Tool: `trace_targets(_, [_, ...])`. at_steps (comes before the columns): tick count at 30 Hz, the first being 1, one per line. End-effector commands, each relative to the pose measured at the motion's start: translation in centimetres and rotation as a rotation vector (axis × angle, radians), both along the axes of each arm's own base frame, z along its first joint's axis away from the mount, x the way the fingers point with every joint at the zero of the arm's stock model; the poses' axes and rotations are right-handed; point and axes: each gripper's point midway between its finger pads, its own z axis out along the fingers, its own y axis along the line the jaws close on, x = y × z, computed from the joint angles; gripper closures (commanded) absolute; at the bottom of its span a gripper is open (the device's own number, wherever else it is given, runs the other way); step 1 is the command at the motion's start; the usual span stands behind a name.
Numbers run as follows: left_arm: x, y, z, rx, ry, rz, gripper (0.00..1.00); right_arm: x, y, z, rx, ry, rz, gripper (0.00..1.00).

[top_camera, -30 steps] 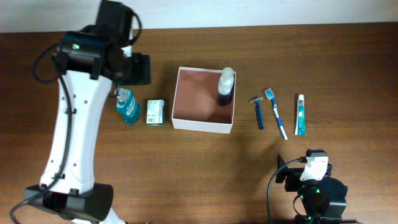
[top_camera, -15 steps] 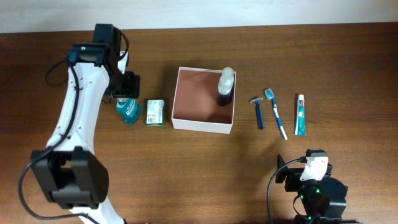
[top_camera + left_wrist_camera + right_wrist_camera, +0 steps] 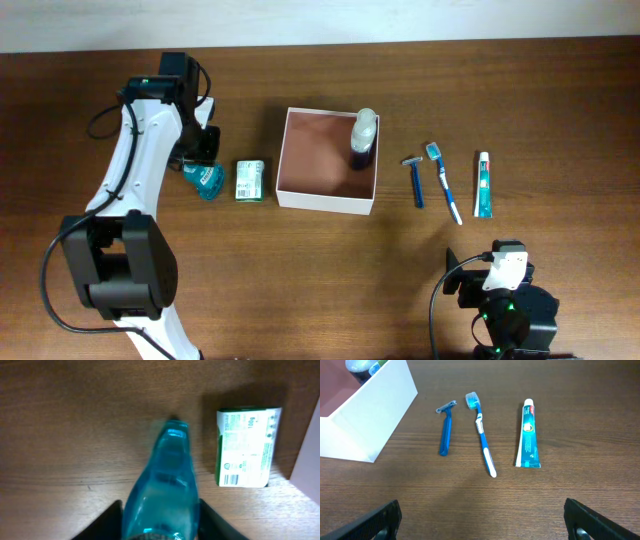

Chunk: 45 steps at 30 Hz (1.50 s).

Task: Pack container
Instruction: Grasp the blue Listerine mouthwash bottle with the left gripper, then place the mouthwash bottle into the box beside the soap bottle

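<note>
The container, a shallow white box with a pinkish-brown inside, stands mid-table with a dark bottle upright in its far right corner. Left of it stands a teal bottle. My left gripper is shut on that teal bottle, with a dark finger pressed against each side of it in the left wrist view. My right gripper stands wide open over bare wood, with nothing between its fingers.
A small green-white carton lies between the teal bottle and the container. Right of the container lie a blue razor, a toothbrush and a toothpaste tube. The right arm sits at the near right.
My left arm has come down over the teal bottle and its jaws have closed on it. The right arm has not moved.
</note>
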Motion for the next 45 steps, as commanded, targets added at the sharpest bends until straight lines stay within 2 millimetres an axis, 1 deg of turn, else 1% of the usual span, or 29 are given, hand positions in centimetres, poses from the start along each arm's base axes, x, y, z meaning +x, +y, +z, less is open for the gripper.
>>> trace_targets(1, [-0.3, 0.0, -0.6, -0.006, 0.027, -0.011, 0.68, 0.0, 0.0, -0.1, 0.009, -0.003, 0.0, 0.01])
trace_targets(3, [-0.7, -0.2, -0.6, -0.015, 0.04, -0.012, 0.7, 0.0, 0.0, -0.1, 0.009, -0.003, 0.0, 0.01])
trace_targets(5, [-0.9, -0.4, -0.1, -0.03, 0.045, -0.009, 0.72, 0.0, 0.0, -0.1, 0.009, -0.003, 0.0, 0.01])
trace_targets(7, [-1.0, -0.5, 0.9, -0.035, 0.034, 0.002, 0.73, 0.0, 0.0, -0.1, 0.009, -0.003, 0.0, 0.01])
trace_targets(8, [-1.1, -0.5, 1.8, -0.036, 0.024, 0.001, 0.74, 0.0, 0.0, -0.1, 0.009, -0.003, 0.0, 0.01])
trace_targets(10, [-1.2, -0.7, 3.8, -0.051, -0.006, 0.019, 0.81, 0.0, 0.0, -0.1, 0.009, -0.003, 0.0, 0.01])
trace_targets(12, [-1.2, -1.2, 6.6, -0.077, -0.053, 0.043, 0.89, 0.0, 0.0, -0.1, 0.009, -0.003, 0.0, 0.01])
trace_targets(14, [-1.5, -2.6, 9.5, -0.13, -0.107, 0.02, 0.94, 0.0, 0.0, -0.1, 0.009, -0.003, 0.0, 0.01])
trace_targets(16, [-1.9, -4.5, 12.4, -0.18, -0.165, -0.022, 0.96, 0.0, 0.0, -0.1, 0.009, -0.003, 0.0, 0.01])
trace_targets(18, [-2.6, -6.3, 14.9, -0.195, -0.22, -0.072, 0.98, 0.0, 0.0, -0.1, 0.009, -0.003, 0.0, 0.01])
trace_targets(21, [-3.5, -9.1, 17.1, -0.214, -0.286, -0.148, 0.99, 0.0, 0.0, -0.1, 0.009, -0.003, 0.0, 0.01])
trace_targets(24, [-4.1, -12.5, 17.7, -0.233, -0.31, -0.239, 0.99, 0.0, 0.0, -0.1, 0.009, -0.003, 0.0, 0.01])
trace_targets(26, [-3.9, -14.8, 17.4, -0.23, -0.321, -0.268, 1.0, 0.0, 0.0, -0.1, 0.009, -0.003, 0.0, 0.01])
trace_targets(27, [-3.6, -15.7, 17.0, -0.222, -0.327, -0.274, 0.99, 0.0, 0.0, -0.1, 0.009, -0.003, 0.0, 0.02])
trace_targets(30, [-2.3, -18.3, 15.4, -0.203, -0.334, -0.295, 0.99, 0.0, 0.0, -0.1, 0.009, -0.003, 0.0, 0.01])
trace_targets(32, [-1.2, -19.9, 13.6, -0.204, -0.319, -0.315, 0.99, 0.0, 0.0, -0.1, 0.009, -0.003, 0.0, 0.01])
trace_targets(34, [0.0, -21.4, 11.1, -0.2, -0.294, -0.331, 0.99, 0.0, 0.0, -0.1, 0.009, -0.003, 0.0, 0.01])
trace_targets(35, [0.5, -21.9, 10.2, -0.199, -0.287, -0.334, 0.99, 0.0, 0.0, -0.1, 0.009, -0.003, -0.001, 0.01])
trace_targets(38, [2.1, -23.5, 6.8, -0.196, -0.263, -0.338, 0.99, 0.0, 0.0, -0.1, 0.009, -0.003, 0.0, 0.01])
trace_targets(40, [2.8, -24.4, 4.9, -0.196, -0.249, -0.346, 0.99, 0.0, 0.0, -0.1, 0.009, -0.003, 0.0, 0.01])
trace_targets(42, [3.3, -25.2, 3.5, -0.194, -0.243, -0.354, 0.98, 0.0, 0.0, -0.1, 0.009, -0.002, 0.0, 0.01])
trace_targets(45, [3.8, -26.1, 2.3, -0.198, -0.245, -0.366, 0.85, 0.0, 0.0, -0.1, 0.009, -0.003, 0.0, 0.01])
